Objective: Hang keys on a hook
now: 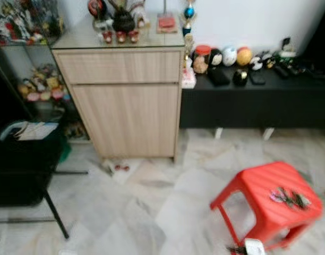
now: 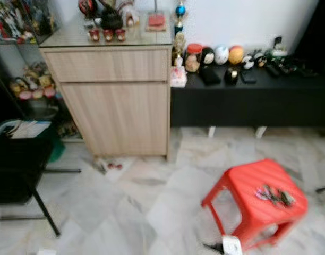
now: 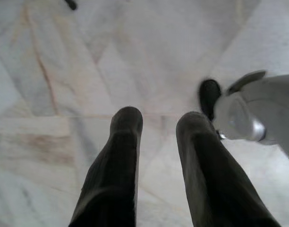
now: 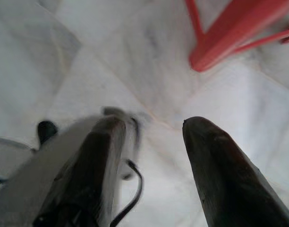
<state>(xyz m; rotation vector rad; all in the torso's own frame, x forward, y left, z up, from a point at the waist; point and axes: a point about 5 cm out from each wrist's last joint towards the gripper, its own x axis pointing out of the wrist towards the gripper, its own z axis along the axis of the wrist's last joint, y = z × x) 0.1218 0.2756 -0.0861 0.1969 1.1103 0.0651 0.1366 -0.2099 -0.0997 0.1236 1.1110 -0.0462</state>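
A bunch of keys point(image 1: 289, 197) lies on top of a red plastic stool point(image 1: 258, 186) on the marble floor, at the lower right of the eye views. In the left wrist view my left gripper point(image 3: 158, 120) hangs over bare floor, open, with nothing between its black fingers. In the right wrist view my right gripper point(image 4: 151, 125) is also open and empty above the floor, with a leg of the red stool point(image 4: 229, 33) just beyond it. I cannot make out a hook.
A wooden cabinet point(image 1: 122, 101) stands ahead with ornaments on top. A low black bench point(image 1: 258, 101) with trinkets runs to its right along the wall. A black folding chair point(image 1: 24, 170) is at the left. A small white thing point(image 1: 254, 246) lies by the stool.
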